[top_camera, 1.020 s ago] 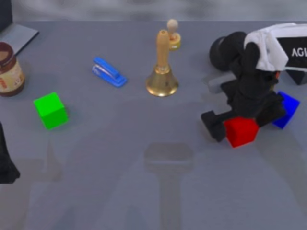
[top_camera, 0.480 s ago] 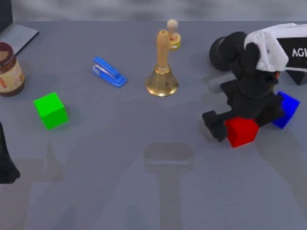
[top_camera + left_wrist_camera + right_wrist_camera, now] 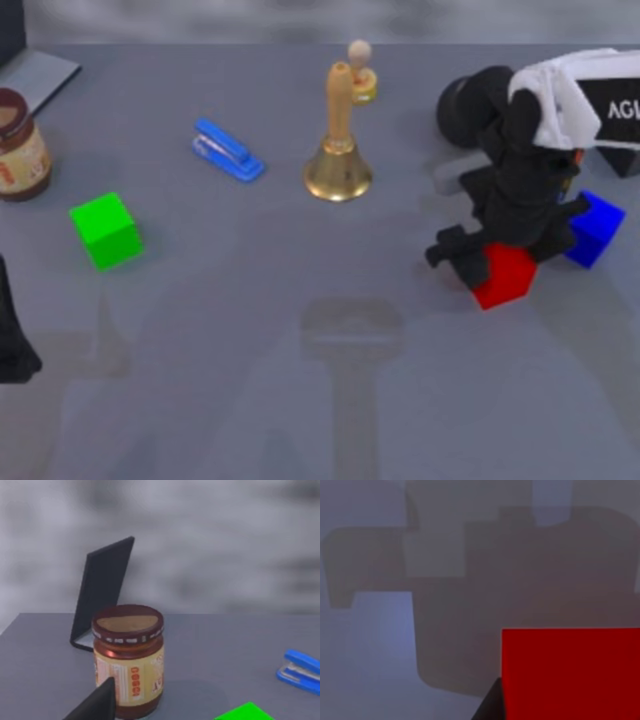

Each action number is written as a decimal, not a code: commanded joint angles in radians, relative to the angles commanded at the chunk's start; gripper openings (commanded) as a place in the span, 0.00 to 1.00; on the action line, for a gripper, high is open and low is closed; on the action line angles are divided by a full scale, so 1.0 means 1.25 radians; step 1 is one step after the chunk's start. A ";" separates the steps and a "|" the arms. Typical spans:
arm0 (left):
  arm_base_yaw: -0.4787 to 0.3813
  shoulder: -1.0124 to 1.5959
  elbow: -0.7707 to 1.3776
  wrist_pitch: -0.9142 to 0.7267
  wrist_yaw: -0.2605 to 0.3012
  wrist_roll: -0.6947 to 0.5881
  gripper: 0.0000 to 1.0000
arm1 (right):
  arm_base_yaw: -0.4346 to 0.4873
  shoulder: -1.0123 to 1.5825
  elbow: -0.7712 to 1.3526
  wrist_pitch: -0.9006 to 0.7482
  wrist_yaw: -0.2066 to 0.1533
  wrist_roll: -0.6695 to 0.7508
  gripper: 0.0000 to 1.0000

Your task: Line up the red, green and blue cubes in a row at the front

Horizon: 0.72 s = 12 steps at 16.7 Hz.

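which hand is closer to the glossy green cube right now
Left. The left hand is parked at the table's left edge, just in front of the glossy green cube; the right hand is far right, at the red cube.

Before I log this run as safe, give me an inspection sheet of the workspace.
Surface: grey table, shadows only at the front.
Job's things: green cube at left; red cube in the right gripper, tilted; blue cube just beside it.
Clutter: stapler, bell, wooden peg, jar, dark panel behind the jar.
Grippers: right shut on the red cube; left gripper parked at the left edge.
Cables: nothing seen.
Surroundings: blurred grey backdrop.
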 joint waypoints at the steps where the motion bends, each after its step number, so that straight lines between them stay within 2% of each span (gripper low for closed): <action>1: 0.000 0.000 0.000 0.000 0.000 0.000 1.00 | 0.000 0.000 0.000 0.000 0.000 0.000 0.00; 12: 0.000 0.000 0.000 0.000 0.000 0.000 1.00 | 0.001 -0.030 0.032 -0.040 0.000 -0.001 0.00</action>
